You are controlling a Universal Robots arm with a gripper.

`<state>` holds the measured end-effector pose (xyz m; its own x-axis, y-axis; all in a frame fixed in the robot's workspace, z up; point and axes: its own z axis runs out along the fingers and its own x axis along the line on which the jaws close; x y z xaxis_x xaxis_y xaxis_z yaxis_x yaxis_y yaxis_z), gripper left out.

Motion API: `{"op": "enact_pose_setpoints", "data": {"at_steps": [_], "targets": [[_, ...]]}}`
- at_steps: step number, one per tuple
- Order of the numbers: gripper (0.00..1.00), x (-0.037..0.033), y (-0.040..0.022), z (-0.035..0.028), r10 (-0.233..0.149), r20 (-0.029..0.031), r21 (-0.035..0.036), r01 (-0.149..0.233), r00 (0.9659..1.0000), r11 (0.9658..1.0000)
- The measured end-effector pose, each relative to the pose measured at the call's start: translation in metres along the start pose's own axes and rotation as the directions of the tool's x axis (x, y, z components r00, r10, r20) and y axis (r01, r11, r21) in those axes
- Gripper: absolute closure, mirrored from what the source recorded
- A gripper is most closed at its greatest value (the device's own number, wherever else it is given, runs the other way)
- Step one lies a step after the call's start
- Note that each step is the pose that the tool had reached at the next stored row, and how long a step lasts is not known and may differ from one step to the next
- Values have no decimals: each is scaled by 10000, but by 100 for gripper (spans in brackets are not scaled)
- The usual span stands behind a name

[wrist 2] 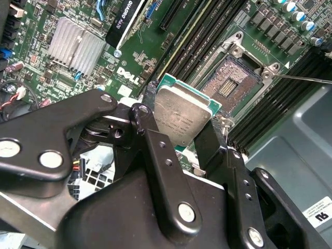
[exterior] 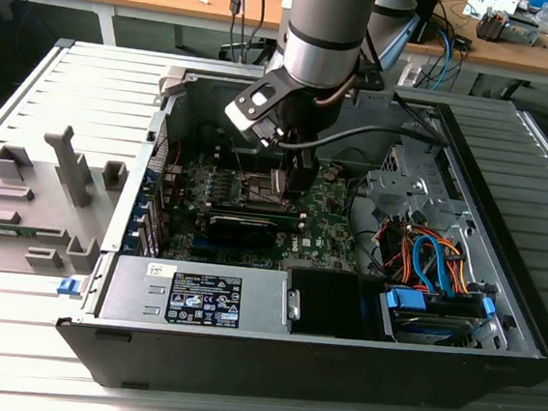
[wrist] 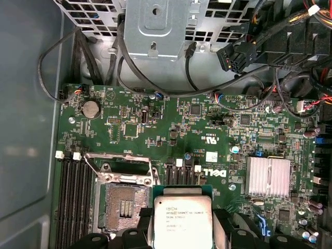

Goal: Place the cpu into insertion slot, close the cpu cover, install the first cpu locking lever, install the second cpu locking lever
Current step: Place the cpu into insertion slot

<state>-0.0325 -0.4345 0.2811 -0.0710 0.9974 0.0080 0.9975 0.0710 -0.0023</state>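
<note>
Gripper is reaching down into an open computer case, its two black fingers pinching the cpu by opposite edges. The cpu, a flat square chip with a silvery metal face and a thin green border, is hanging tilted above the motherboard. It is sitting just beside the slot, one edge overlapping the slot's rim in the first wrist view. Fine dark lettering is running across the chip's face, and white lettering is showing on the board next to it.

The slot is lying uncovered, its brownish pin field showing inside a grey metal rim. The cover is standing raised at one edge of it. Black memory slots are running along both sides. A ribbed silver heatsink is sitting toward the board's opposite edge, and a coin cell near one corner. Black cables are looping over the board's edge.

In the exterior view a power supply bearing a printed label is lying along the case's near edge. A black card is standing across the board, and blue and orange cables are bunching in the case's corner toward the exterior view's right.
</note>
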Motion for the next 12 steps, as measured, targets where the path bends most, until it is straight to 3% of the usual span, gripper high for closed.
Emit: {"op": "enact_pose_setpoints", "data": {"at_steps": [12], "targets": [[45, 0, 0, 53, 0, 0, 0, 0, 10000, 10000]]}}
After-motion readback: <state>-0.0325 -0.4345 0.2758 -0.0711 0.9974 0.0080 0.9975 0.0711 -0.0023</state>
